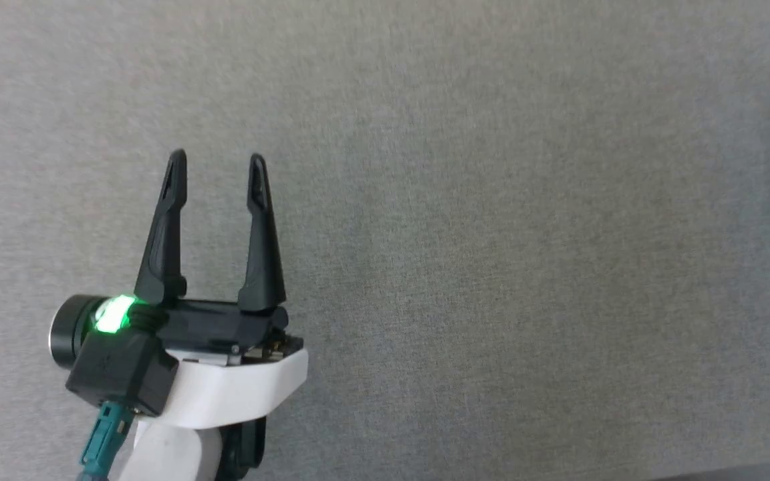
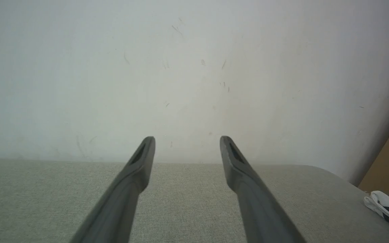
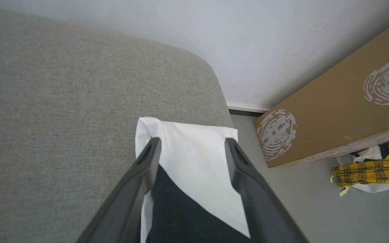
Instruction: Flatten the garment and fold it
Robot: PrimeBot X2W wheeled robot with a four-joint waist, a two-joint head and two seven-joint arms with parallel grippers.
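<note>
You had the garment [image 3: 194, 162] lying at the right end of the grey fabric-covered bench [image 1: 465, 267], close to its rounded corner and right-hand edge, with only a sliver of white and black cloth showing at the right border of the head view. The right tool [image 3: 192, 140] hung directly over it, fingers spread wide with a flat white panel and a black part beneath them and nothing pinched between them. The left tool [image 1: 216, 157] stood equally wide and empty over bare bench well to the left, pointed at the pale wall [image 2: 194, 67]. The cloth looked light, soft and limp, so you could have expected it to sag and drag across the rough fabric rather than slide, and to lose its shape if lifted by one point. A hem or a folded edge, taken through all layers, seemed the safest hold, ideally with both tools spaced apart. So near the edge, a careless pull might have tipped it toward the floor beside the cardboard box [image 3: 333, 101].
</note>
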